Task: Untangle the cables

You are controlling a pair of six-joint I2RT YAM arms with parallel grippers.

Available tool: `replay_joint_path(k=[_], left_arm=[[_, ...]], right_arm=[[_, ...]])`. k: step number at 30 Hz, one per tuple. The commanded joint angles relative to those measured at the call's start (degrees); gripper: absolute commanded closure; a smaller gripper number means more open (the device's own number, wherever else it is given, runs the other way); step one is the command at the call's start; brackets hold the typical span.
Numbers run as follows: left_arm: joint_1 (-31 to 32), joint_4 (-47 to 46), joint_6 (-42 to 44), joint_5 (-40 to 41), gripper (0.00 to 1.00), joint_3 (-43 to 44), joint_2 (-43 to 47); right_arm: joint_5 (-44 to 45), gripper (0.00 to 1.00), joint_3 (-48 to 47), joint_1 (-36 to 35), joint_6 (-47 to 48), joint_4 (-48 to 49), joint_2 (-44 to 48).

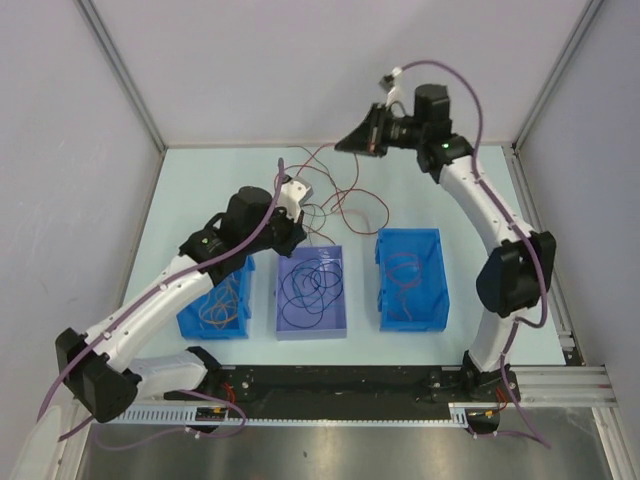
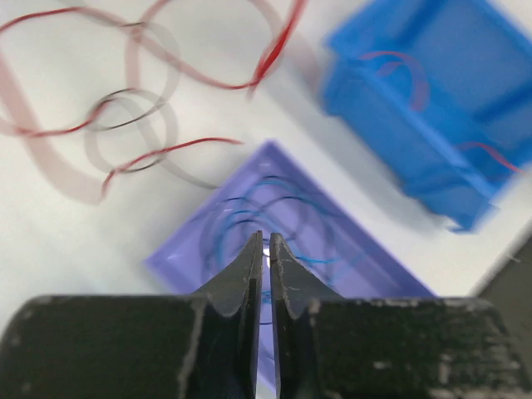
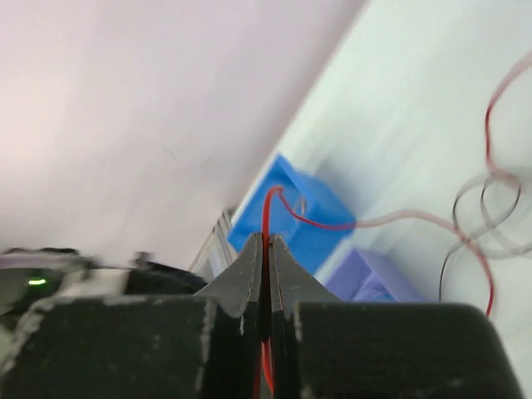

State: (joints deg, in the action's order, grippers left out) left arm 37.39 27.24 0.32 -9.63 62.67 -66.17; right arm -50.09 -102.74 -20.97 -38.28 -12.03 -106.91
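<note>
My right gripper [image 1: 342,146] is raised near the back wall and shut on a red cable [image 1: 345,190]. In the right wrist view the cable [image 3: 332,224] runs between the fingertips of the right gripper [image 3: 266,238] and down to the table. Red loops [image 2: 191,75] lie tangled with a dark cable [image 2: 133,125] on the white table. My left gripper [image 1: 298,192] hovers over the purple bin [image 1: 312,330]. Its jaws [image 2: 265,237] are shut, with nothing at the tips. Dark cables [image 1: 310,285] lie coiled in that bin.
A blue bin [image 1: 190,325] at the left holds orange-tan wires. Another blue bin [image 1: 410,320] at the right holds red wires and also shows in the left wrist view [image 2: 391,125]. Walls enclose the table at the back and sides. A black rail runs along the front edge.
</note>
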Motion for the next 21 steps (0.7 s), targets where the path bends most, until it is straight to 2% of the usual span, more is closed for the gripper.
replay_joint_path(k=[1,3,5,7,10,11,12,13,16,21], left_arm=[[0.3,0.3,-3.9,18.0,0.9,0.4,-1.4],[0.2,2.1,-5.4,24.2,0.92,1.2,-3.6],[0.2,3.9,-6.1,26.5,0.93,1.6,-5.1],[0.2,5.1,-7.6,27.9,0.9,2.4,-6.2],[0.1,5.1,-8.6,28.3,0.68,2.0,-5.1],[0.1,4.4,-8.7,28.3,0.52,1.8,-4.6],[0.2,4.0,-8.9,28.4,0.45,1.2,-3.9],[0.1,3.4,-9.0,28.8,0.31,1.0,-2.8],[0.1,2.1,-9.6,27.9,0.17,0.3,-1.1],[0.2,0.0,-10.4,24.0,0.1,0.4,0.7]], right_arm=[[2.3,1.0,-9.5,1.9,1.1,4.3,9.0],[2.9,1.0,-10.5,2.7,1.8,4.2,10.6],[3.2,1.0,-10.3,3.7,1.0,5.5,12.8],[3.7,1.0,-9.9,4.3,0.9,6.8,14.3],[5.7,1.0,-9.4,4.6,2.2,6.2,15.2],[6.4,1.0,-9.0,4.6,2.7,6.1,16.1],[7.3,1.0,-8.8,4.6,3.2,6.1,16.5],[7.6,1.0,-8.7,4.7,3.3,6.2,17.2],[7.9,1.0,-9.8,4.6,3.0,6.7,17.5],[9.3,1.0,-10.7,4.7,3.6,6.4,19.2]])
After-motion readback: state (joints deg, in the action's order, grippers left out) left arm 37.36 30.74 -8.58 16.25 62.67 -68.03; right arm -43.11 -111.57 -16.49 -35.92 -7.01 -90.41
